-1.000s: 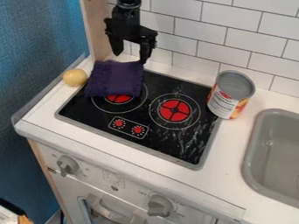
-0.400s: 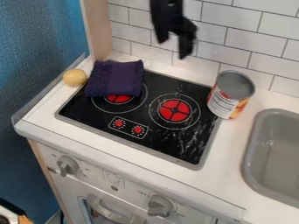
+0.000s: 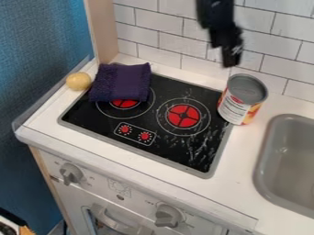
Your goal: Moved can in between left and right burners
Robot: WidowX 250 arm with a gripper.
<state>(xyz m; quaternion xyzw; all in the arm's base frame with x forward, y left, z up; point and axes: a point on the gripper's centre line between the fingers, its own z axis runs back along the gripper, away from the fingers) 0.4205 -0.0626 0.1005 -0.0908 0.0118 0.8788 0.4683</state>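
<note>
In the camera view, the gripper hangs before the white tiled wall, above the can; how far its jaws stand apart I cannot tell. The can stands upright by the black cooktop's right rear edge; a purple cloth partly covers the left burner; a grey sink is set in the white counter; blue wall borders the left.

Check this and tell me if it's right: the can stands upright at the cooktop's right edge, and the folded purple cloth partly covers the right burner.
Wrong burner: in the camera view, the folded purple cloth partly covers the left burner. The can does stand upright at the right edge of the cooktop.
</note>
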